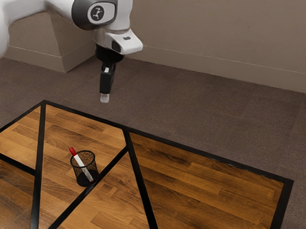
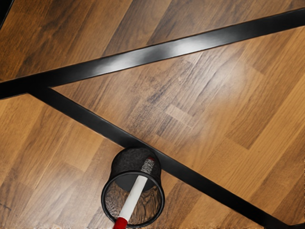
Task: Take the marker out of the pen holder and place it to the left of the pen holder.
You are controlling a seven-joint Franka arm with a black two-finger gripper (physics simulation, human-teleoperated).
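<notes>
So the white marker with the red end (image 1: 80, 160) is in the round black wire-mesh pen holder (image 1: 79, 177), leaning rather than standing straight. Makes sense: the cup is way wider than the marker, so its low end sits down inside against one side while the upper part rests on the opposite rim. Red end pokes up past the rim, which I'd guess is the handy bit to grab. The holder itself is upright on the wood table with black strips (image 1: 206, 181), right by one of the diagonal strips. Can't tell if its base overlaps the strip a little.

The black gripper (image 1: 104, 98) on the white robot arm (image 1: 56, 0) hangs above table height, pointing down, well apart from the cup. Probably parked high so it can line up before dropping in. I honestly can't tell if it's released or clenched, but I see nothing hanging from it. My guess is the next move is over to the red end, then a straightish lift, since dragging sideways could tip the cup.

Hard to make out: the marker's lower part is behind mesh, with maybe a hint of red down there. In the wrist view the red upper end gets cut off by the edge, and how firmly it's leaning is anyone's guess.
</notes>
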